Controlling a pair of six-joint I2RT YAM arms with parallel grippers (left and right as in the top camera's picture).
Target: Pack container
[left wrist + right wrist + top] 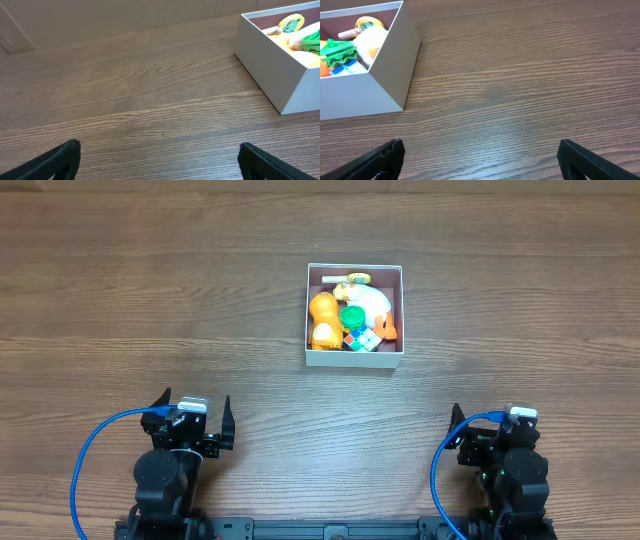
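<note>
The container, a square shallow white box with a pinkish-brown inside, stands at the middle of the table. It holds several small toys: an orange figure, a green piece, a small colour cube and a white and yellow toy. The box also shows in the left wrist view and in the right wrist view. My left gripper is open and empty near the front left. My right gripper is open and empty near the front right. Both are well short of the box.
The wooden table surrounds the box. Blue cables loop beside each arm base at the front edge.
</note>
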